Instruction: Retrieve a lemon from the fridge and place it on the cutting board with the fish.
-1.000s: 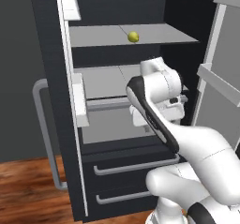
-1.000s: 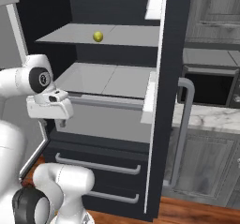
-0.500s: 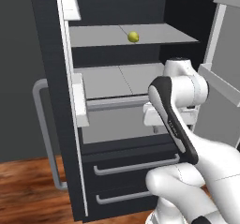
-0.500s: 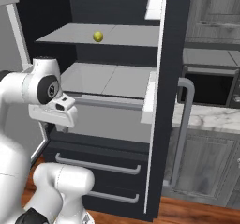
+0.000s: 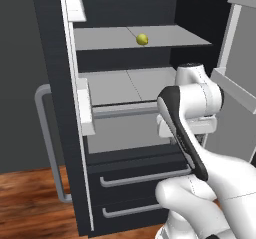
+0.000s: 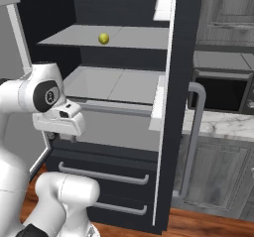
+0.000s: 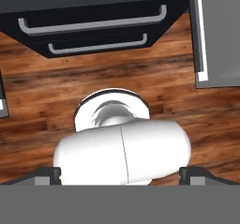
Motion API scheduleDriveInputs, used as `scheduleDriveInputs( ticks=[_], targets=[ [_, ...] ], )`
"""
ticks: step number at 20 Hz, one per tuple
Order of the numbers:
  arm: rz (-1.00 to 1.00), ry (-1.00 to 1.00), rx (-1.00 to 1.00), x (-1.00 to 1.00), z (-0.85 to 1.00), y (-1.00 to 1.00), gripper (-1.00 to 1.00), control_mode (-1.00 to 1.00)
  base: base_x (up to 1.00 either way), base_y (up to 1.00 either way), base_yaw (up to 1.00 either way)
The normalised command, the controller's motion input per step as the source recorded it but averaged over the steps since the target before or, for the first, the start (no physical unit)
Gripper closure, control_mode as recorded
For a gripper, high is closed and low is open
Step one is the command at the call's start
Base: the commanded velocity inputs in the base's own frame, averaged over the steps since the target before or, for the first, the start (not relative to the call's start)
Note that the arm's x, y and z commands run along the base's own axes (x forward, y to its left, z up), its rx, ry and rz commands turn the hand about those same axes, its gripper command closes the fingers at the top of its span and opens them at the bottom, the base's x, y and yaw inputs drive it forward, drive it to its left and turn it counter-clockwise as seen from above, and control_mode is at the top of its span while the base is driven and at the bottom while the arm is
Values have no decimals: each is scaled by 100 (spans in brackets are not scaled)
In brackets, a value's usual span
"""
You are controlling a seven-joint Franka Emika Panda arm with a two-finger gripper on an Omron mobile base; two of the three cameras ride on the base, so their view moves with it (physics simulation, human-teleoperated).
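The fridge stands with both doors swung open, pale grey shelves inside. A small yellow lemon lies on the upper shelf, near its middle. My gripper hangs in front of the lower shelf at the fridge's right side, well below the lemon and pointing down at the floor. In the hand view its fingertips stand far apart with nothing between them, so my gripper is open. The cutting board and the fish are out of view.
Two handled drawers sit below the shelves. The open doors flank the opening on both sides. A microwave and a marbled counter lie right of the fridge. Wooden floor lies under the hand.
The wrist has swung toward the right side of the fridge opening and dropped a little. The jaws have stayed open. The lemon has not moved.
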Motion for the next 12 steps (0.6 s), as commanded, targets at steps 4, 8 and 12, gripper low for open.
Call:
scheduleDriveInputs(
  ticks=[4, 8, 12],
  targets=[
    [0, -1, 0, -43, 0, -32, -100, -100, 0, 0, 0],
    [4, -2, 0, -30, 0, -13, -100, -100, 0, 0, 0],
    [0, 0, 0, 0, 0, 0, -100, -100, 0, 0, 0]
  ],
)
